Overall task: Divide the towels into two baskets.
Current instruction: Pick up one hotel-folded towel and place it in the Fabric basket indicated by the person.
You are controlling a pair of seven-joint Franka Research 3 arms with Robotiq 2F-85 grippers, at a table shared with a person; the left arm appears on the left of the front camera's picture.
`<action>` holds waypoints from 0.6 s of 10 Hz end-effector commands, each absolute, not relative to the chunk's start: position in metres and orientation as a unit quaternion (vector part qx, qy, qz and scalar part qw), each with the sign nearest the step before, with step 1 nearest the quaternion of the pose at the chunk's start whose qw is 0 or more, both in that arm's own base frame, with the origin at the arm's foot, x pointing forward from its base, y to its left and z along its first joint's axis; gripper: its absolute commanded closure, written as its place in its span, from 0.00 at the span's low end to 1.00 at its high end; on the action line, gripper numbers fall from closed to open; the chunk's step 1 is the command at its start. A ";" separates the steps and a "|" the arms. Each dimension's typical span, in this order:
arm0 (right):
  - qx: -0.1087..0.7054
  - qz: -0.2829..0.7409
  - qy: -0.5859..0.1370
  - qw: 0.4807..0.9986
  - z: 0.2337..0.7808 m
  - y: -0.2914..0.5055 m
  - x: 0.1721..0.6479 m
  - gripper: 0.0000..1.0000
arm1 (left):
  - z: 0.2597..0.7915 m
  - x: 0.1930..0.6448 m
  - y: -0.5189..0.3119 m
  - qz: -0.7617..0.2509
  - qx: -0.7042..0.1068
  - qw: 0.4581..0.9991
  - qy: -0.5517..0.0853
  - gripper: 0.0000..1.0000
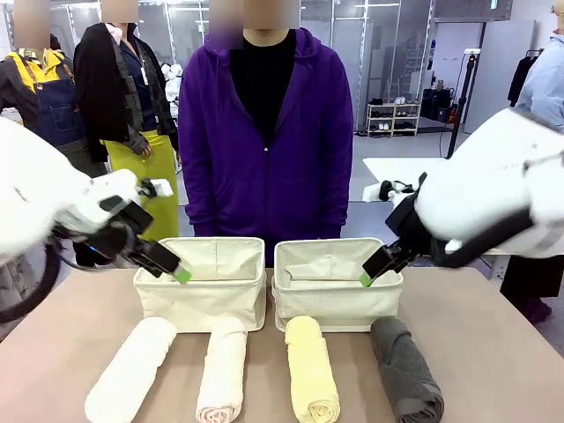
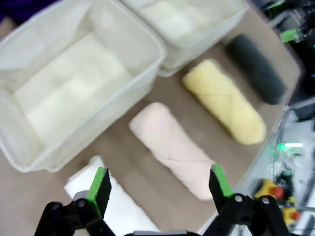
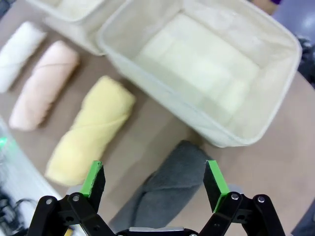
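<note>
Left jaws: wide open, gripping nothing, hovering at the near-left corner of the left basket [image 1: 201, 295]. In my left wrist view, the white towel [image 1: 132, 368] lies below them.

Right jaws: wide open, gripping nothing, at the near-right corner of the right basket [image 1: 339, 304], above the dark grey towel [image 1: 405, 370].

Four rolls lie on the counter [image 1: 493, 352] in a row just in front of the baskets. From my left: white towel, pink-cream towel [image 1: 222, 368], yellow towel [image 1: 311, 370], dark grey towel.

The baskets sit side by side. A person [image 1: 264, 141] in purple stands behind them.
</note>
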State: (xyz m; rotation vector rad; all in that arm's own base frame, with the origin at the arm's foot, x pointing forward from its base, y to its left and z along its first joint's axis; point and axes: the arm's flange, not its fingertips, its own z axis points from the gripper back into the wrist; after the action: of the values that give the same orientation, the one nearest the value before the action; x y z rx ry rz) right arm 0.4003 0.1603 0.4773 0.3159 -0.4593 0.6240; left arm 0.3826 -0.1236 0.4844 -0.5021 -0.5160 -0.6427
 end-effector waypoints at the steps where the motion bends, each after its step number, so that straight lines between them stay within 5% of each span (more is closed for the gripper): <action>1: 0.263 0.278 -0.185 0.905 0.492 0.123 0.406 0.00 | 0.490 0.394 -0.076 -0.275 -0.342 0.870 -0.226 0.00; 4: 0.470 0.184 -0.173 0.846 0.496 0.059 0.395 0.00 | 0.479 0.383 -0.006 -0.173 -0.492 0.820 -0.236 0.00; 6: 0.522 0.128 -0.190 0.821 0.490 0.003 0.381 0.00 | 0.471 0.365 0.043 -0.113 -0.533 0.795 -0.267 0.00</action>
State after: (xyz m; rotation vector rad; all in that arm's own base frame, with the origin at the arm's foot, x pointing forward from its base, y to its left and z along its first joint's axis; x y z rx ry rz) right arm 0.3870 0.0225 0.5017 1.0774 -0.3779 0.3323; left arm 0.3726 0.0300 0.4798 -1.1056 -0.5367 -0.2885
